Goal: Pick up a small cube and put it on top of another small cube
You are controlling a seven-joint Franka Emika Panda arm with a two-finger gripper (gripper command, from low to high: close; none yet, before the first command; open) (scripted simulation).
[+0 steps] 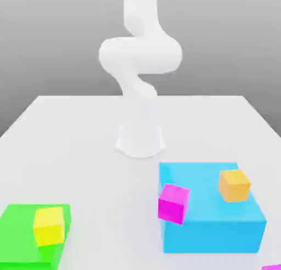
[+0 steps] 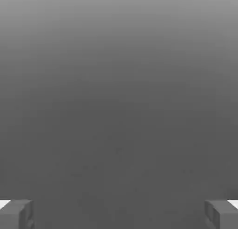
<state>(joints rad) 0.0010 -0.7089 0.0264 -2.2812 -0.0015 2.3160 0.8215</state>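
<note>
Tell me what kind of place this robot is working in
Most likely a simulated tabletop test scene, not a real room: a plain white table against a blank grey backdrop, the white robot arm mounted on it, and flat-coloured shapes such as a large blue block and a small yellow cube.

Bare table (image 1: 82,131) around the arm base (image 1: 140,138); cube-topped blue block (image 1: 211,225) and green block (image 1: 22,233) along the near edge.
</note>
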